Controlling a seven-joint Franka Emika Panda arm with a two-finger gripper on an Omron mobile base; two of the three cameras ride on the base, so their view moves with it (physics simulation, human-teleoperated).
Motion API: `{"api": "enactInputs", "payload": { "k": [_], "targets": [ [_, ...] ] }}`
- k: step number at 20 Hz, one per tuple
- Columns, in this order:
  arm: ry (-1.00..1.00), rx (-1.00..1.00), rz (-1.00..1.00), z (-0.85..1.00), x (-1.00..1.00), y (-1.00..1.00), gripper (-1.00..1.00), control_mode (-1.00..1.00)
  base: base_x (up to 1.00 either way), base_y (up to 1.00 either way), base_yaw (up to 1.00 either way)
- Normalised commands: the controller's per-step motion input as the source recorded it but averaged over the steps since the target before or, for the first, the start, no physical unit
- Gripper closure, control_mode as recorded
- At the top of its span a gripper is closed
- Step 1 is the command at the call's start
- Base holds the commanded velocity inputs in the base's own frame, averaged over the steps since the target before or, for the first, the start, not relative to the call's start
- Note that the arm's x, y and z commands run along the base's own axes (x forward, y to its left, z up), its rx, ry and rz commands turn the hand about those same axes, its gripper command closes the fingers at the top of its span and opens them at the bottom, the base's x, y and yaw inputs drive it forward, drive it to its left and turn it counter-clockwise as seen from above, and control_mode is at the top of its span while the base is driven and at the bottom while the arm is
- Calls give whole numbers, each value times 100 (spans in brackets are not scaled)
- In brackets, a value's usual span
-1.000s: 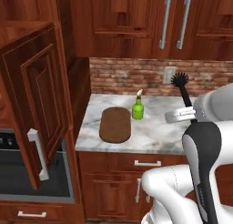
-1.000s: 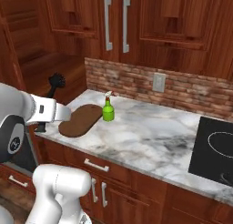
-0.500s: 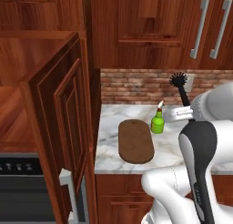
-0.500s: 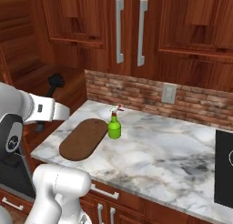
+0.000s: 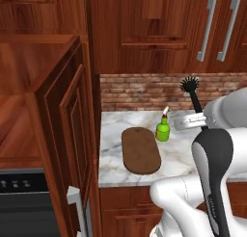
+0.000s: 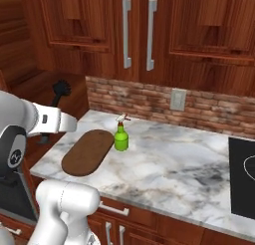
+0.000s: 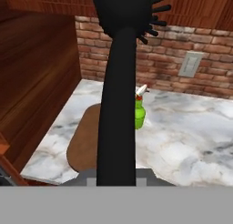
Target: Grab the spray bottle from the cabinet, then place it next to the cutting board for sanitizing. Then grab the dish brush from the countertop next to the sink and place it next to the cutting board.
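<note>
The gripper (image 5: 197, 121) is clamped on the dish brush (image 5: 192, 93), handle upright, bristles up, above the tabletop (image 5: 181, 156). The cutting board (image 5: 140, 150) lies below and left of it, long axis running away from the robot, spray bottle (image 5: 163, 129) just beside its far right end.

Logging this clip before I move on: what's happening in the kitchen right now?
The robot arm is carrying the dish brush, its tool shut on the handle with the bristle head pointing up, above the countertop. The spray bottle already stands upright beside the cutting board, close to its end near the brick wall. The brush has not been set down yet. The tall cabinet door is open.
</note>
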Motion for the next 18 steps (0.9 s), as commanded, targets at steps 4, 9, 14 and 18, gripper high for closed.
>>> {"api": "enactInputs", "payload": {
  "k": [4,9,14,18],
  "targets": [
    [0,0,0,0,0,0,100,100,26,1,-31],
    [0,0,0,0,0,0,100,100,21,0,-7],
    [0,0,0,-2,0,0,100,-100,6,0,0],
    [0,0,3,-19,0,-25,100,-100,0,0,0]
  ]
}}
